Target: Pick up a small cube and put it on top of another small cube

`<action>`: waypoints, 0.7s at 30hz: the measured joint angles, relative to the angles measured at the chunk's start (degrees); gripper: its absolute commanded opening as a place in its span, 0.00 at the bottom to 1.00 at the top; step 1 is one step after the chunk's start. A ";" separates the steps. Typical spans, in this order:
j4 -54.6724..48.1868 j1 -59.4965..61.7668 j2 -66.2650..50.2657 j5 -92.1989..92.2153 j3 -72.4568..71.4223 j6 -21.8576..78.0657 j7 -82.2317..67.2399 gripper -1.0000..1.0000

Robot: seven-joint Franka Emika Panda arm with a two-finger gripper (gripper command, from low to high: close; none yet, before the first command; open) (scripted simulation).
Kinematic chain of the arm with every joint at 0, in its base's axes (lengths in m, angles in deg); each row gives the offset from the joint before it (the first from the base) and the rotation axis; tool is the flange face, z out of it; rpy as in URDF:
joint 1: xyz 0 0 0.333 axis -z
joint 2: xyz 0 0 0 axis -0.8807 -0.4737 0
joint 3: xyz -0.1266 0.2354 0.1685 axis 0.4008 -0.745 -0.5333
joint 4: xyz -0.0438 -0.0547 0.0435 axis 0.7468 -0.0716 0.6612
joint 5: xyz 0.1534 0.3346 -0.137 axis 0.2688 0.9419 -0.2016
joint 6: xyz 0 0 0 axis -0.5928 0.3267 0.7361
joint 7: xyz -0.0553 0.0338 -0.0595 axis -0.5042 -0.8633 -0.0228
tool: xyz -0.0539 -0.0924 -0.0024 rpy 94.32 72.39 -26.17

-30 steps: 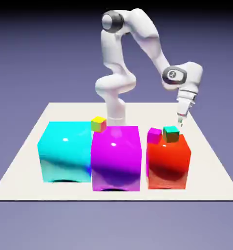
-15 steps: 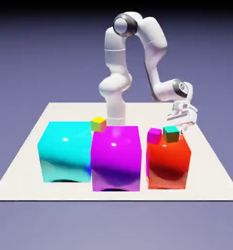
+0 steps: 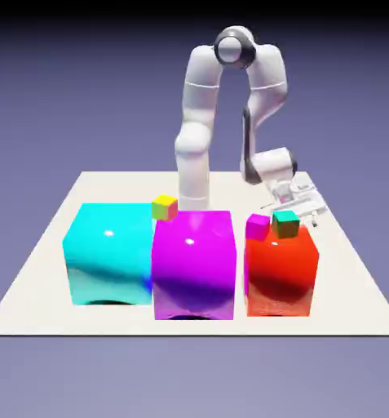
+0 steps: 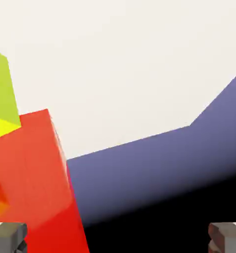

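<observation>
— Where's the small cube (image 3: 258, 226)?

— In the exterior view it sits at the red block's (image 3: 280, 273) upper left corner, just beside the teal-topped cube (image 3: 285, 224), on that cube's left as seen there.

— Colours?

— Only pink-magenta faces show from there. It stands upright and square, with nothing gripping it.

— On the block or behind it?

— Can't tell from that angle.

— And the hand view?

— A yellow-green face (image 4: 1, 89) sits at the left edge, against the red block; likely the same cube, though I'm not certain.
</observation>
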 measured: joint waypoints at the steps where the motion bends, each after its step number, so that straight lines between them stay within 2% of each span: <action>1: 1.16 -0.93 -0.26 -2.49 1.60 -0.54 -0.36 0.50; 8: 7.79 -6.06 -1.63 -16.49 10.78 -3.80 -2.42 0.50; 15: -1.75 -1.94 -16.15 -22.61 10.26 -3.57 5.03 0.50; 16: -1.95 -1.85 -16.45 -22.74 10.25 -3.57 5.18 0.00; 18: -1.95 -1.85 -16.45 -22.60 10.25 -3.58 5.11 0.00; 21: 2.14 -3.62 -10.23 -19.91 10.47 -3.67 1.89 0.00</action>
